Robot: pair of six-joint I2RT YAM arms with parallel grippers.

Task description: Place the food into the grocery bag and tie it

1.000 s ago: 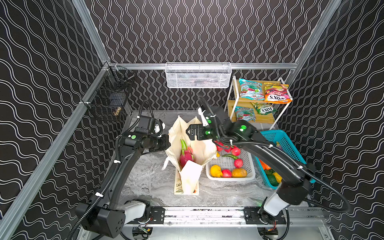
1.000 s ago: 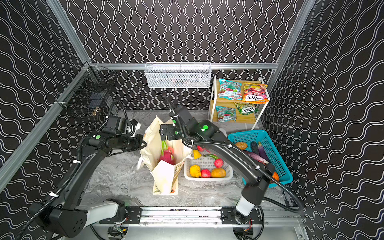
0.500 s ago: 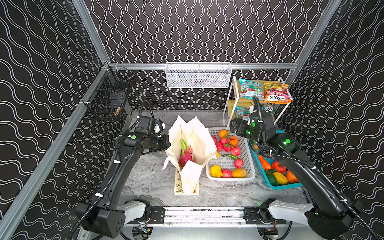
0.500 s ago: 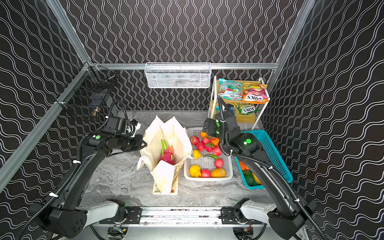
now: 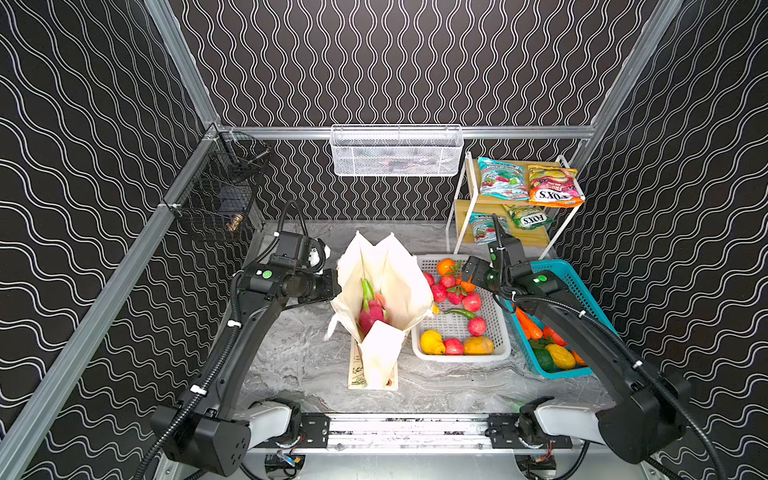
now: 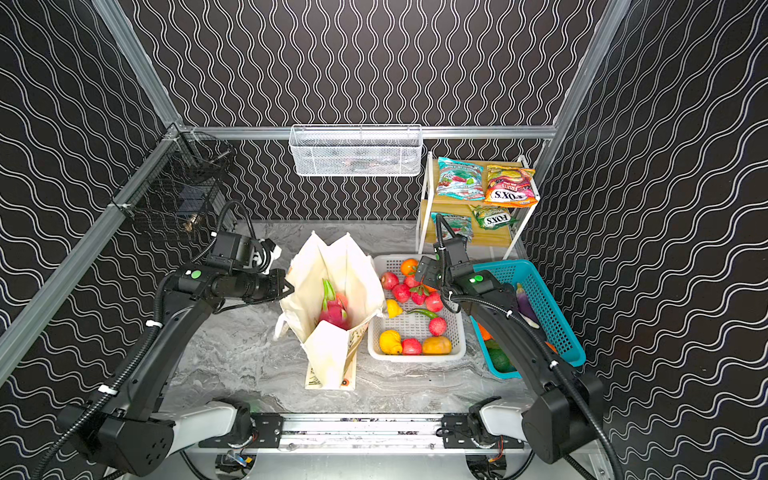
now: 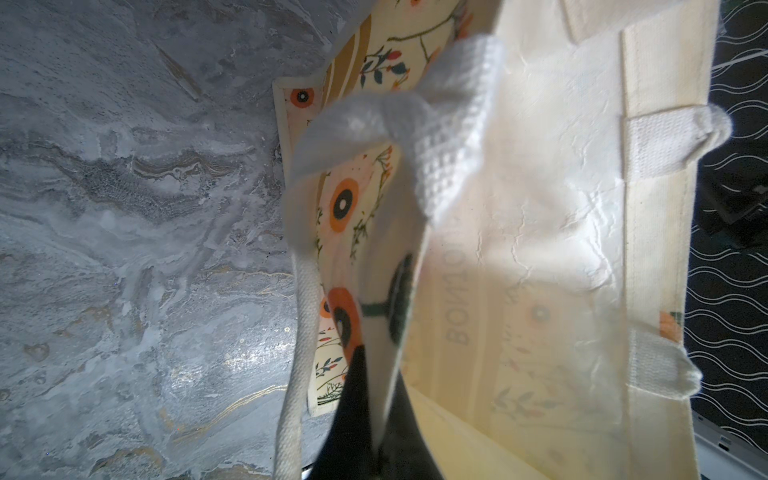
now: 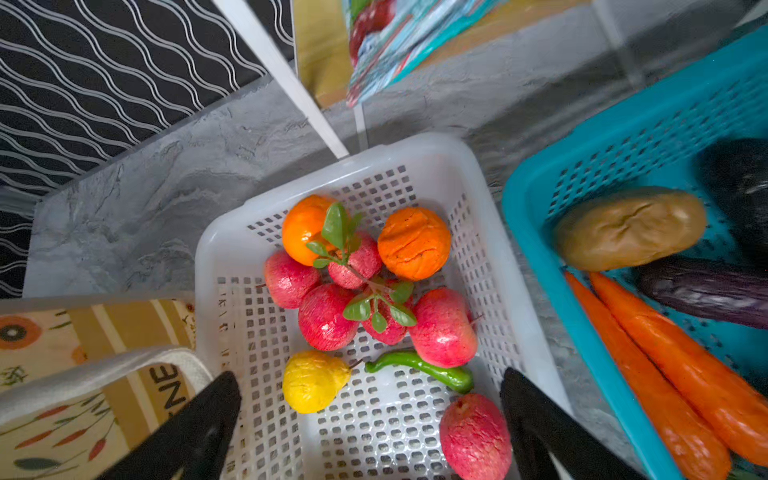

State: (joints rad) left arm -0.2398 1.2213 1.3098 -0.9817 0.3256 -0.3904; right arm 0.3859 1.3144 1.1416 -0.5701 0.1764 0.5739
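- Your left gripper (image 7: 376, 374) is clamped on the left wall of the grocery bag (image 5: 401, 278) (dragon fruit (image 5: 371, 309) inside).
- Your right gripper (image 8: 370, 380) hangs wide open over the white basket (image 8: 415, 153), with the orange (image 8: 414, 243) just ahead of its jaws.

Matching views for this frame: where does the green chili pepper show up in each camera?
In a top view: green chili mid white basket, right of the grocery bag.
In a top view: green chili mid basket, right of the bag.
Left wrist: not in it; only the bag and table show.
Right wrist: in the basket, between yellow pear and red fruit, at.
Shared landmark: the grocery bag, seen in all four.
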